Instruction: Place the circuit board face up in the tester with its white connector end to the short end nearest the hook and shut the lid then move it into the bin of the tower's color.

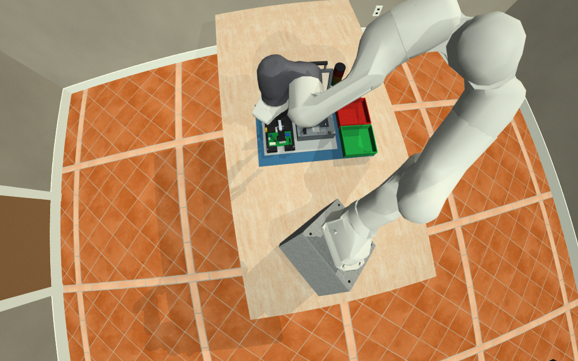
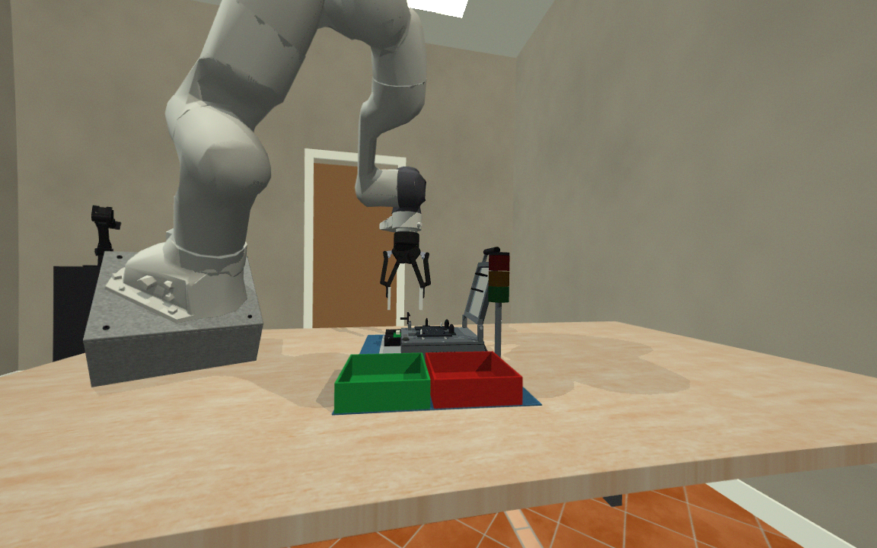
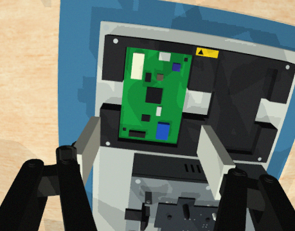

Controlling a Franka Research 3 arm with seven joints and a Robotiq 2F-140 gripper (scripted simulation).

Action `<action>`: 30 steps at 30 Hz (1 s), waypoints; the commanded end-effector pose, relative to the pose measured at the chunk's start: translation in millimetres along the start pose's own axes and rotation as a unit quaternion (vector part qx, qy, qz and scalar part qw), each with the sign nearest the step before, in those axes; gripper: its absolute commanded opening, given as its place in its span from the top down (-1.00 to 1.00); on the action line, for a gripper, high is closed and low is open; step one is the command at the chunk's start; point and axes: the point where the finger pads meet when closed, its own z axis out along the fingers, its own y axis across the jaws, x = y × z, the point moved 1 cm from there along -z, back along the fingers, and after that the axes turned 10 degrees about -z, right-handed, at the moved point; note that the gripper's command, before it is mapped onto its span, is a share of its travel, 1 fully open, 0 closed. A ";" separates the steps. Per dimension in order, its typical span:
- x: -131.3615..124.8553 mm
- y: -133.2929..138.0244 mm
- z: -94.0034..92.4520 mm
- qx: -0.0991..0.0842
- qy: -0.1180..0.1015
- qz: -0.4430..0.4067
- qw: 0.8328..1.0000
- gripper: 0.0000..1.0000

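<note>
The green circuit board (image 3: 153,94) lies face up in one pocket of the black tray (image 3: 195,94), with its white connector (image 3: 138,66) at the end away from the tester. It also shows in the overhead view (image 1: 280,138). The tray's other pocket (image 3: 246,99) is empty. The tester (image 2: 438,337) stands beside the tray with its lid (image 2: 477,289) raised and its plate (image 3: 182,227) bare. My gripper (image 2: 404,305) is open and empty, hanging above the board; in the wrist view its fingers frame the board's near end.
The signal tower (image 2: 498,275) stands beside the tester's raised lid. The green bin (image 2: 384,381) and red bin (image 2: 474,378) sit side by side on the blue mat (image 1: 300,154), on the tester's side away from the tray. My arm's base block (image 2: 172,326) stands further along the table.
</note>
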 end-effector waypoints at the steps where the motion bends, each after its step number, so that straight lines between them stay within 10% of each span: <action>1: 7.0 4.3 12.4 -0.008 0.012 0.017 1.000 -0.16; 30: 7.4 4.5 29.7 -0.008 0.012 0.017 1.000 -0.16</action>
